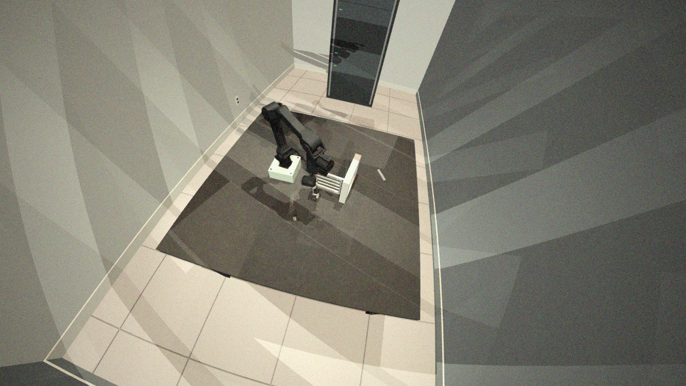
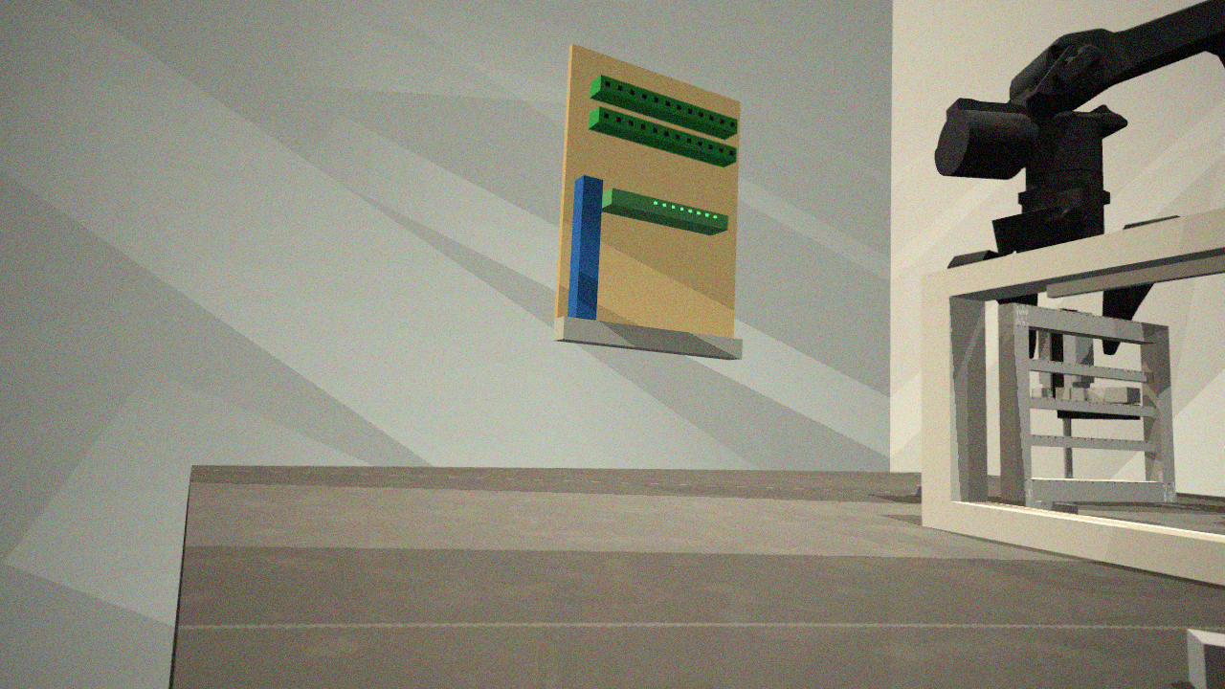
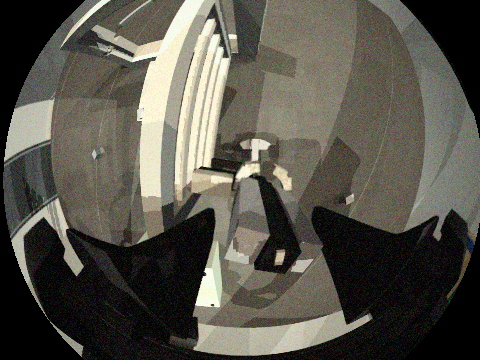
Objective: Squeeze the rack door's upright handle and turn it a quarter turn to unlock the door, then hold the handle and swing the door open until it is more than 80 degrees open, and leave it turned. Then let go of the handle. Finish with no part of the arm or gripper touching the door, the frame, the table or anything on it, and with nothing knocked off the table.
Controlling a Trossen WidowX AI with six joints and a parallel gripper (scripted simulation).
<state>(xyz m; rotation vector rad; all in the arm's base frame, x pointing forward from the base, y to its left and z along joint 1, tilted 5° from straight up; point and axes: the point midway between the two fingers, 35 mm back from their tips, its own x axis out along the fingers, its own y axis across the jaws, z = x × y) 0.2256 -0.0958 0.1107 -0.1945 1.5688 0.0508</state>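
Rack door [image 1: 330, 183] [image 2: 1096, 323] [image 3: 191, 100]: standing swung out from its pale frame [image 1: 349, 177] [image 2: 938, 393] [image 3: 152, 150], looking roughly square to it from where I'm watching
Upright handle [image 1: 313, 194] [image 2: 1082, 351] [image 3: 247, 200]: sitting at the door's free side, between the two fingers; whether it is keeping its full quarter turn, I cannot tell
End effector [image 1: 314, 186] [image 2: 1070, 349] [image 3: 266, 215]: standing open around the handle, gripping nothing, with gaps showing on both sides in the wrist view
Step in hand: letting go, I judge, with the swing apparently done; the exact angle past 80 degrees I'm not able to confirm
Next move: calling for a straight lift, fingers staying wide, until they are clearing the handle and the door's top rail, then a retreat
Risk: a sideways drift could be nudging the handle back or pushing the door towards closing
Worktop [image 1: 288, 259] [image 2: 514, 582] [image 3: 310, 100]: carrying a small block [image 1: 294, 218] [image 3: 349, 199] near the door and a pale rod [image 1: 381, 174] beyond the frame, both needing to be left alone
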